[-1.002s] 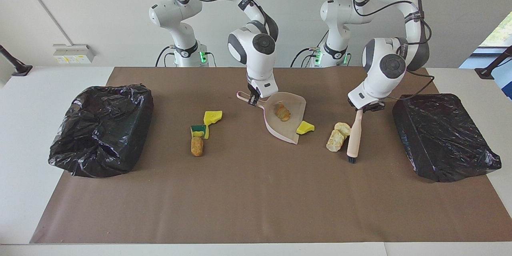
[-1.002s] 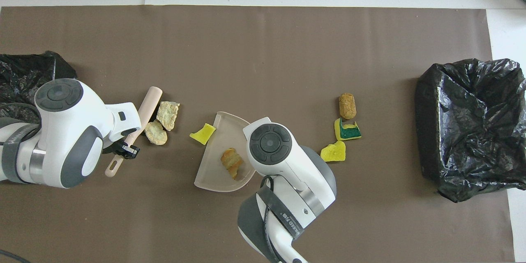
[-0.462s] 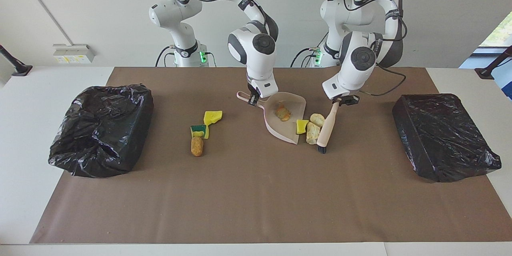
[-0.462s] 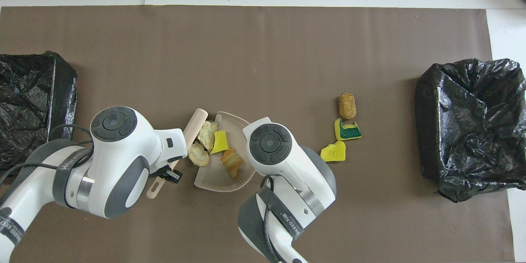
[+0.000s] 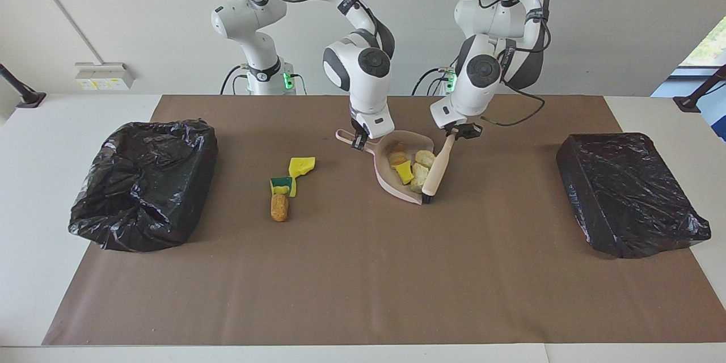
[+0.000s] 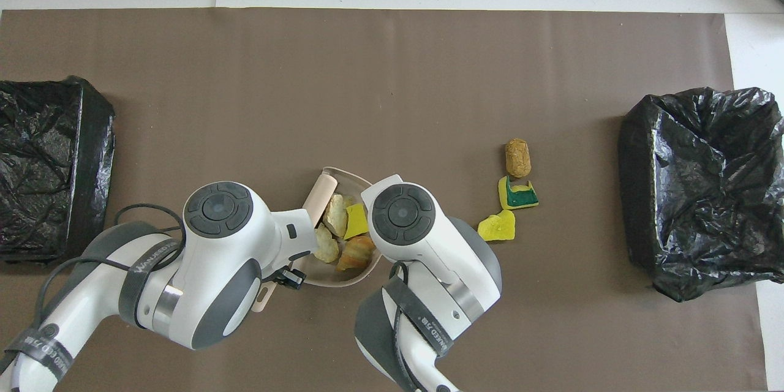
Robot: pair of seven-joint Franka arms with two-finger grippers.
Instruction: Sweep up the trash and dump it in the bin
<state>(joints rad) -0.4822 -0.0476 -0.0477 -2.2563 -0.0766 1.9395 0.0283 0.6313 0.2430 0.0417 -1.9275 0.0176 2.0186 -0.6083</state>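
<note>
My left fingers (image 5: pixel 460 131) clamped the brush (image 5: pixel 436 169), its long axis across the dustpan (image 5: pixel 422 143) mouth; my right fingers (image 5: pixel 358 142) gripped the dustpan's handle.

A pale dustpan (image 6: pixel 361 182) lies on the brown mat (image 6: pixel 392 73) with a brush (image 6: pixel 319 196) angled across its mouth, and in the pan sit two tan chunks (image 6: pixel 335 214), a yellow sponge bit (image 6: pixel 355 221) and an orange-brown lump (image 6: pixel 355 252). The two white arms cover only the edges of the pan. Toward the right arm's end lie a cork-like lump (image 6: pixel 518 157), a green-backed sponge (image 6: pixel 518 194) and a yellow scrap (image 6: pixel 497 227), with a black-bagged bin (image 6: pixel 698 196) at that end and another (image 6: pixel 49 159) at the left arm's.
</note>
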